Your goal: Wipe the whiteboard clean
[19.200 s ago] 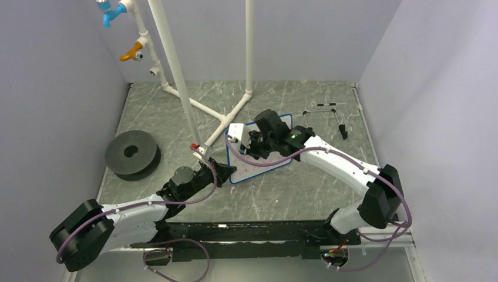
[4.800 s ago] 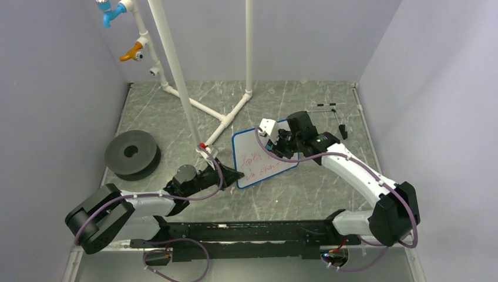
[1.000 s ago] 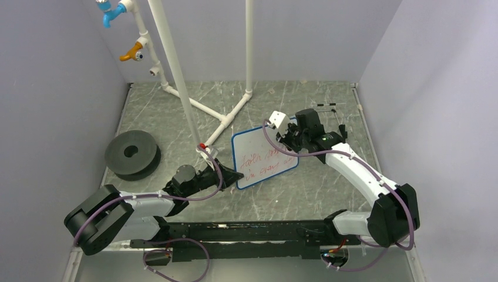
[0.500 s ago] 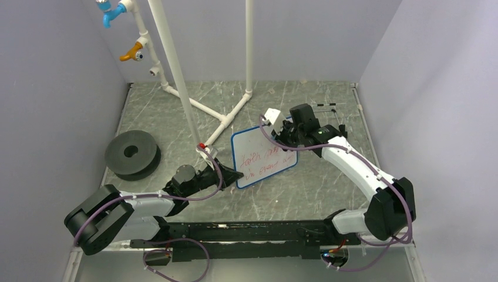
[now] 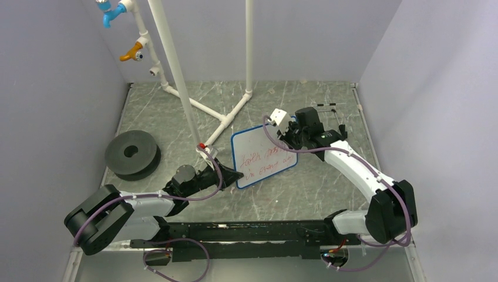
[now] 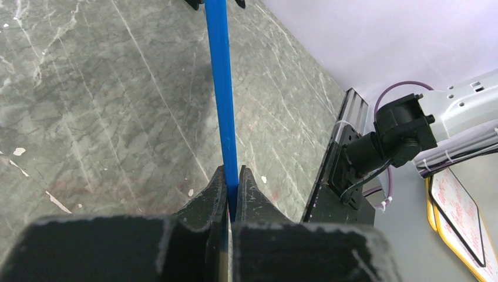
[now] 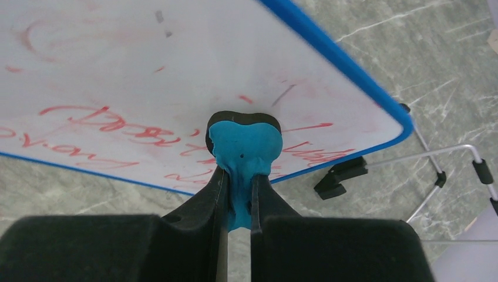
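The whiteboard [image 5: 261, 157] is white with a blue rim and carries red handwritten lines. It is tilted up off the table. My left gripper [image 5: 236, 174] is shut on the rim at its near-left corner. The left wrist view shows the rim [image 6: 223, 88] edge-on between the closed fingers of the left gripper [image 6: 233, 179]. My right gripper [image 5: 290, 144] is shut on a blue eraser [image 7: 245, 147], whose black pad presses against the board's [image 7: 147, 64] right part, among the red lines.
A thin silver wire easel stand [image 5: 332, 114] lies at the back right, just behind the board; it also shows in the right wrist view [image 7: 446, 170]. A white pipe frame [image 5: 197, 108] rises at the back centre. A black disc [image 5: 132, 154] sits at the left.
My right gripper with the eraser swung left across the board's upper right, then back right. The left gripper and the board have shifted slightly right and nearer. Red writing still shows.
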### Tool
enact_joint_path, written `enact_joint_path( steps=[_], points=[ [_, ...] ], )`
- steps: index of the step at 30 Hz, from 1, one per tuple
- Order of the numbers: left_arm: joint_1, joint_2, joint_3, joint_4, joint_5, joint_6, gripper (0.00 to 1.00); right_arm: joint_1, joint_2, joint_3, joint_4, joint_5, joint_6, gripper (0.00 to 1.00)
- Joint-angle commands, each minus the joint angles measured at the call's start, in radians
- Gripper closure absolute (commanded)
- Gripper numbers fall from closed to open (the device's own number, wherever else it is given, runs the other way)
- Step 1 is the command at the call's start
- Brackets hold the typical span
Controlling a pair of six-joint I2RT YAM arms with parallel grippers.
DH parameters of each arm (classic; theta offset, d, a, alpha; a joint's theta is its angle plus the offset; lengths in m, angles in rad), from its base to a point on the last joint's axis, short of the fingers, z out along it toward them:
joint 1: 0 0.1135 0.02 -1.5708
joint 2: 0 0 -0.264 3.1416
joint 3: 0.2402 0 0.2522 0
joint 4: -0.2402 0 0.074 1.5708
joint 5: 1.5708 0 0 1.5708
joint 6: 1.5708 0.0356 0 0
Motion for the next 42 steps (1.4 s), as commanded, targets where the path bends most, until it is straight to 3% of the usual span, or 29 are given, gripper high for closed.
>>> enact_joint_path(
  steps=[1,7,14,21,29,34,42],
  points=[
    [-0.020,-0.011,0.019,0.101,0.127,0.041,1.00,0.048,-0.029,-0.052,-0.041,-0.061,-0.061,1.00],
    [-0.019,0.001,0.019,0.113,0.130,0.036,1.00,0.079,-0.012,0.036,-0.082,-0.146,-0.051,1.00],
    [-0.019,0.013,0.021,0.129,0.140,0.027,1.00,0.015,0.048,0.195,-0.023,-0.047,0.054,1.00],
    [-0.019,0.004,0.018,0.125,0.142,0.030,1.00,-0.028,0.061,0.089,0.002,0.033,0.020,1.00],
    [-0.019,0.015,0.025,0.130,0.149,0.033,1.00,0.044,0.007,-0.044,-0.030,-0.062,-0.042,1.00],
    [-0.019,0.024,0.024,0.141,0.149,0.027,1.00,0.065,0.011,0.063,-0.074,-0.144,-0.019,1.00],
    [-0.020,0.017,0.021,0.136,0.149,0.025,1.00,-0.032,0.050,0.202,-0.026,-0.060,0.076,1.00]
  ],
)
